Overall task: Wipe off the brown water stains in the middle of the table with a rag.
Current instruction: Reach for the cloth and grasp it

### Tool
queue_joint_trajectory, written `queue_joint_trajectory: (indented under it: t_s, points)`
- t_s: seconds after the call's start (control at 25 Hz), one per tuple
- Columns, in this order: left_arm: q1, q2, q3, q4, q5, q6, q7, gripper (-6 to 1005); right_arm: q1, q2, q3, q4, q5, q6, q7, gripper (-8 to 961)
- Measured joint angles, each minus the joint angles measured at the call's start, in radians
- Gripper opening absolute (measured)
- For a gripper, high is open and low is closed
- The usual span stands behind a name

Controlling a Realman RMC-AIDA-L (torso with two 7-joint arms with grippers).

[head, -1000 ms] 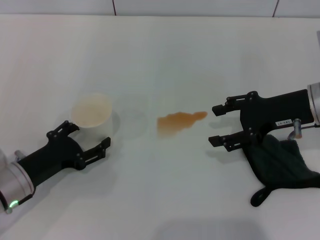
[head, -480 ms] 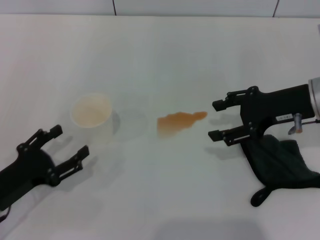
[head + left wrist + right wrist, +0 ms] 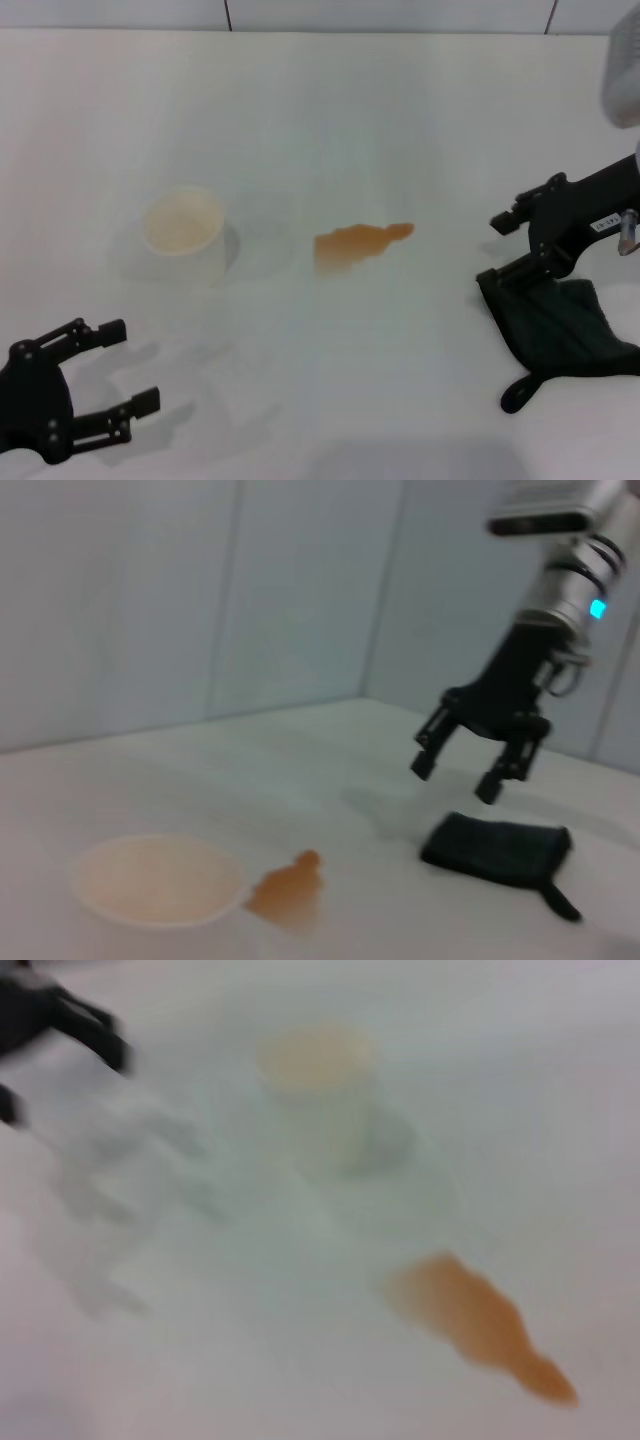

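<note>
Pre-grasp: right gripper (image 3: 510, 247) jaws apart above rag (image 3: 555, 325), right edge; stains (image 3: 357, 244) center untouched. Next: descend, clamp rag. Left gripper (image 3: 118, 366) jaws apart, lower left.

My work surface: white table (image 3: 400, 110), smooth, plain. On it near my left side, white cup (image 3: 183, 232), upright, pale beige inside. Brown water stains (image 3: 358, 244) in middle, orange-brown patch with narrow tail pointing toward my right, just beside cup but apart. Rag (image 3: 552, 328), dark, crumpled, lies at my right, well apart from stains.
</note>
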Motion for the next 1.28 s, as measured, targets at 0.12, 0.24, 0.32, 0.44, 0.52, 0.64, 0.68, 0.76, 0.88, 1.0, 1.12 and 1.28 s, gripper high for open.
queue_joint_trajectory:
  t_s: [0.12, 0.24, 0.32, 0.44, 0.52, 0.64, 0.68, 0.76, 0.88, 1.0, 1.12, 1.28]
  points:
    - [-0.016, -0.003, 0.000, 0.035, 0.046, 0.017, -0.006, 875, 0.049, 0.000, -0.061, -0.053, -0.146, -0.047, 0.157, 783]
    - [-0.045, -0.008, 0.000, 0.040, 0.084, 0.013, -0.006, 875, 0.096, 0.002, -0.117, -0.098, -0.263, -0.117, 0.304, 782]
    - [-0.065, -0.010, 0.000, 0.040, 0.105, 0.012, -0.009, 875, 0.122, 0.003, -0.160, -0.124, -0.321, -0.163, 0.405, 782]
    - [-0.090, -0.011, 0.000, 0.041, 0.122, 0.012, -0.011, 875, 0.151, 0.006, -0.225, -0.154, -0.352, -0.223, 0.525, 782]
    - [-0.103, -0.012, 0.000, 0.041, 0.126, 0.011, -0.011, 875, 0.156, 0.007, -0.260, -0.159, -0.353, -0.230, 0.572, 781]
    - [-0.116, -0.016, 0.000, 0.042, 0.127, 0.009, -0.010, 875, 0.148, 0.010, -0.302, -0.145, -0.354, -0.204, 0.615, 781]
    - [-0.119, -0.018, 0.000, 0.042, 0.127, 0.007, -0.010, 875, 0.143, 0.010, -0.308, -0.139, -0.356, -0.194, 0.620, 781]
    - [-0.127, -0.020, 0.000, 0.043, 0.127, 0.003, -0.010, 875, 0.127, 0.013, -0.323, -0.120, -0.357, -0.157, 0.627, 781]
    - [-0.129, -0.024, 0.000, 0.044, 0.123, 0.002, -0.007, 875, 0.107, 0.013, -0.336, -0.092, -0.367, -0.114, 0.635, 780]
    - [-0.131, -0.029, 0.002, 0.044, 0.121, 0.002, -0.006, 875, 0.095, 0.012, -0.337, -0.067, -0.378, -0.086, 0.636, 763]
    - [-0.135, -0.030, 0.007, 0.045, 0.126, 0.010, -0.004, 875, 0.084, 0.010, -0.337, -0.055, -0.382, -0.062, 0.636, 738]
    - [-0.137, -0.030, 0.009, 0.045, 0.128, 0.023, 0.002, 875, 0.074, 0.009, -0.338, -0.049, -0.383, -0.050, 0.632, 705]
